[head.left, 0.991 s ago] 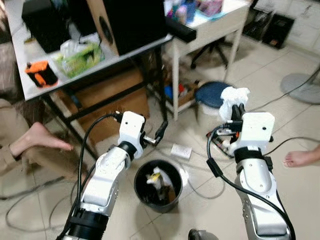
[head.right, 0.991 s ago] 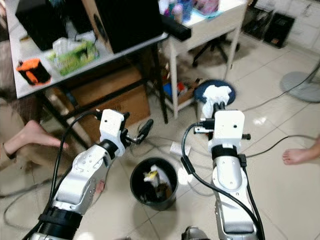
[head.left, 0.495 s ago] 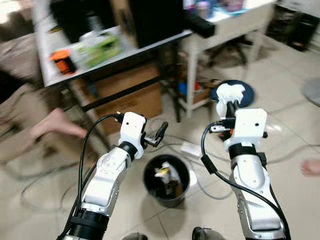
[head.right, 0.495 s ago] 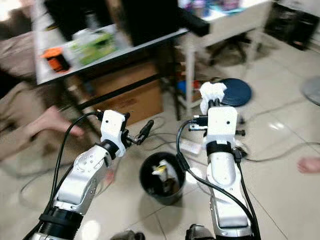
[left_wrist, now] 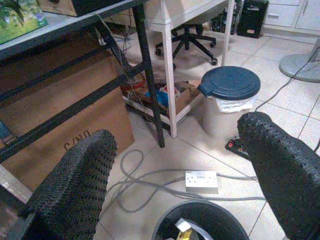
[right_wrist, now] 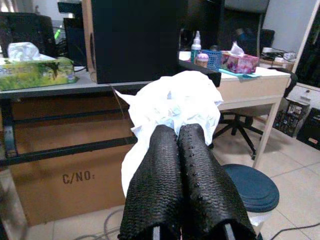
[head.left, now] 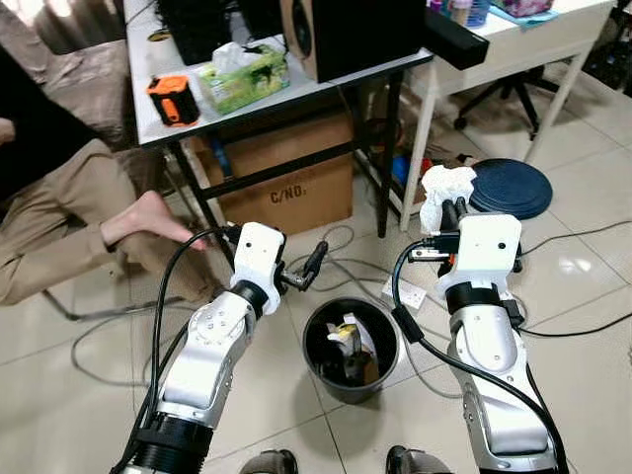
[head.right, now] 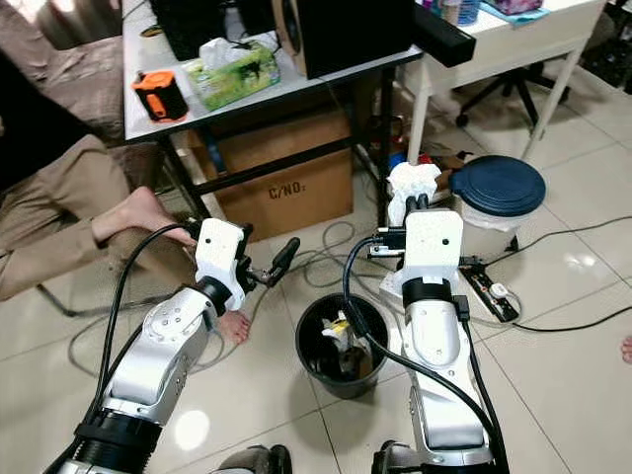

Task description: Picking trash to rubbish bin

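Observation:
A small black rubbish bin (head.left: 351,348) stands on the tiled floor between my two arms, with bits of trash inside. My right gripper (head.left: 452,212) is raised to the right of the bin and a little beyond it, shut on a crumpled white tissue (head.left: 443,188); the tissue (right_wrist: 172,107) bulges out past the closed fingers (right_wrist: 160,185). My left gripper (head.left: 316,263) is open and empty, held above the floor just to the left of the bin's rim, and the bin's edge (left_wrist: 197,225) lies below its spread fingers (left_wrist: 75,185).
A grey metal table (head.left: 197,104) holds a tissue box (head.left: 242,74), an orange device and a black speaker. Under it sits a cardboard box (head.left: 291,188). A person's leg and bare foot (head.left: 148,217) lie left. Cables, a power strip (head.left: 407,292) and a blue-lidded bin (head.left: 509,188) lie right.
The camera has swung, shifting the whole scene. Both arms keep about the same pose, and the right gripper still grips the tissue.

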### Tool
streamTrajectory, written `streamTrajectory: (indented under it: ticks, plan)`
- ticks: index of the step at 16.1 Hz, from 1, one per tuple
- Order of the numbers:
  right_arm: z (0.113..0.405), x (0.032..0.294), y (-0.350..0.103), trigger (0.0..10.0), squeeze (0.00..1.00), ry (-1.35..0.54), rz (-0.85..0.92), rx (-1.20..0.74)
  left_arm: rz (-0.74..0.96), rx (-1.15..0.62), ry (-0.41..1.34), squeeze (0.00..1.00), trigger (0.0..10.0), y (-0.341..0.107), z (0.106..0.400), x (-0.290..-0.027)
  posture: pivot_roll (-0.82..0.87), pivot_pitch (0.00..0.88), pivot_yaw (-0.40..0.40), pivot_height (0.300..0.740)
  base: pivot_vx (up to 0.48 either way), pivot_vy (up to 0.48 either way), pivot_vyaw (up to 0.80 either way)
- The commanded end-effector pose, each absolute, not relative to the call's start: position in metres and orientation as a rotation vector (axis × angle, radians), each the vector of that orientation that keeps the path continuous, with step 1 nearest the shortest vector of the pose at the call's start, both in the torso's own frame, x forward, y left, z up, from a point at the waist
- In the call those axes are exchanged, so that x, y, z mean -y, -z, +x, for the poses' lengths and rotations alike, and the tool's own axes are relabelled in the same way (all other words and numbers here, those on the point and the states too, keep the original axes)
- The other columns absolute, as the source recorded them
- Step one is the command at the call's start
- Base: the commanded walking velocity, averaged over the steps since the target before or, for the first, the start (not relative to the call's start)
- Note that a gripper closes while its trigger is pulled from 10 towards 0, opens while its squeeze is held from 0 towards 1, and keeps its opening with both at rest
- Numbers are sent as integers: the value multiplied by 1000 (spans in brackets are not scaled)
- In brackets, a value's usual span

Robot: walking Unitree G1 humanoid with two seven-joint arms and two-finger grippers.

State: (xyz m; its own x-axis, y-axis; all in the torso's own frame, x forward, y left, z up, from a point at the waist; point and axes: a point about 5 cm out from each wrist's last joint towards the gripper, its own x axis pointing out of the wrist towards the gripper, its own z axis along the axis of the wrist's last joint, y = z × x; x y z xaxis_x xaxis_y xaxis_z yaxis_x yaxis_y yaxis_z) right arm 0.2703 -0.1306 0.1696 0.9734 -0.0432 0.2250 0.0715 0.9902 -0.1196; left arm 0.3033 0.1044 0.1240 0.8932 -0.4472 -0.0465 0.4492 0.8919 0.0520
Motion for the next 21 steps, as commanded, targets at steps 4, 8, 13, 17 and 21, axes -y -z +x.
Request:
streamTrajectory:
  ticks: [4, 8, 13, 17, 21]
  plan:
    - [271, 127, -169, 10000, 0, 46, -121, 226, 74, -43, 466, 0, 10000, -123, 302, -107, -65, 144, 121, 740, 294, 0, 0]
    - [270, 127, -168, 10000, 0, 44, -122, 224, 79, -55, 463, 0, 10000, -120, 302, -107, -67, 144, 119, 740, 284, 0, 0]
    - [269, 127, -167, 10000, 0, 41, -125, 217, 84, -60, 466, 0, 10000, -119, 300, -108, -68, 152, 117, 740, 257, 0, 0]
    - [269, 127, -164, 10000, 0, 36, -125, 206, 54, -67, 485, 0, 10000, -118, 298, -105, -71, 155, 117, 740, 61, 0, 0]
    - [267, 126, -163, 10000, 0, 30, -125, 200, 55, -72, 491, 0, 10000, -117, 297, -105, -72, 158, 119, 740, 0, 0, 0]
